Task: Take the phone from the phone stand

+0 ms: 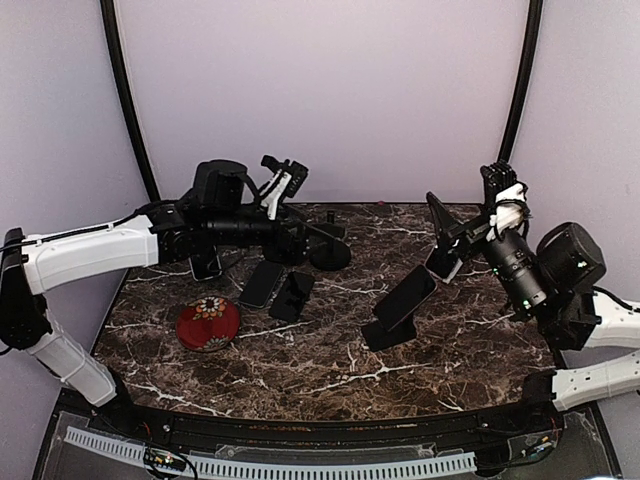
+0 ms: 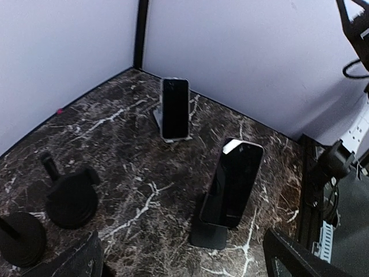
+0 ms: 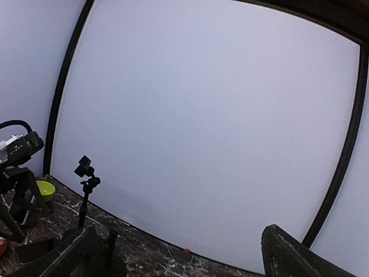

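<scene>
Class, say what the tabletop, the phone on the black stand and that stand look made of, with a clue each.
Tabletop: dark marble or marble-look laminate; white veins, slight sheen. Phone: glossy glass front; bright reflection at its top. Stand: matt black, perhaps plastic or painted metal; no glare.

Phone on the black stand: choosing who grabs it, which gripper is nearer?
Left. The right gripper hangs raised behind the phone, to its right; the left gripper sits nearer, to its left.
</scene>
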You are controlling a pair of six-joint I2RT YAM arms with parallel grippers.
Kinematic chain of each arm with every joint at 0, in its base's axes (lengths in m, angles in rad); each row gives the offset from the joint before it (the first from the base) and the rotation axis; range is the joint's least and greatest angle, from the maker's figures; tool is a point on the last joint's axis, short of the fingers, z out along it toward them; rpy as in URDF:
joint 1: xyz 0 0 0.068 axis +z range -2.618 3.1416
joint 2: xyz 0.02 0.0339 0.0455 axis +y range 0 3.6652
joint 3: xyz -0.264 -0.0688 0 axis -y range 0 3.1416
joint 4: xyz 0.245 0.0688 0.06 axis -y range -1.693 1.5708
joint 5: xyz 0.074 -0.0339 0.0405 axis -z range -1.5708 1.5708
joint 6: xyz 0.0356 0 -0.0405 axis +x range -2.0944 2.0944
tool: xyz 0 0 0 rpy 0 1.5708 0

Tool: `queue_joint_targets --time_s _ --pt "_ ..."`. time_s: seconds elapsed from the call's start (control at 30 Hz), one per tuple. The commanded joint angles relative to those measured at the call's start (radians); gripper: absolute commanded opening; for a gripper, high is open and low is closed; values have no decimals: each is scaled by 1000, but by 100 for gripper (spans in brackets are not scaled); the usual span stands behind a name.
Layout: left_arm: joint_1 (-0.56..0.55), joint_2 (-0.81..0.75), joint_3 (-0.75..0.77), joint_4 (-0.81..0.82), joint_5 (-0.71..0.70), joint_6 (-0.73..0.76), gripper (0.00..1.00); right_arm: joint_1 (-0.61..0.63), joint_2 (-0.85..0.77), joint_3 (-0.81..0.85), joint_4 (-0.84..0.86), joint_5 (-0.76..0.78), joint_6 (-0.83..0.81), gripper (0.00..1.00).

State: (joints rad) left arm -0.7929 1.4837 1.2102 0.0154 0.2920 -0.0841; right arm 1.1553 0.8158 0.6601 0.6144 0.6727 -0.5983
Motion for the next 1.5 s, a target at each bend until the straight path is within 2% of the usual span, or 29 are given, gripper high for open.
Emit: queue_joint_targets --time_s 0.0,0.23,0.5,0.9,1.47 --pt "-80 78 91 -138 49 71 99 -68 -88 54 -302 111 267 100" --pt "-181 268 270 -266 78 118 99 -178 -115 178 -622 130 474 100" --pt "-220 438 425 -309 90 118 99 -277 -90 194 -755 64 580 100" --pt "-236 605 561 -321 72 91 98 -422 -115 158 -762 -65 623 100" --pt "-242 723 670 -327 100 99 99 -444 -135 130 -731 -61 612 100"
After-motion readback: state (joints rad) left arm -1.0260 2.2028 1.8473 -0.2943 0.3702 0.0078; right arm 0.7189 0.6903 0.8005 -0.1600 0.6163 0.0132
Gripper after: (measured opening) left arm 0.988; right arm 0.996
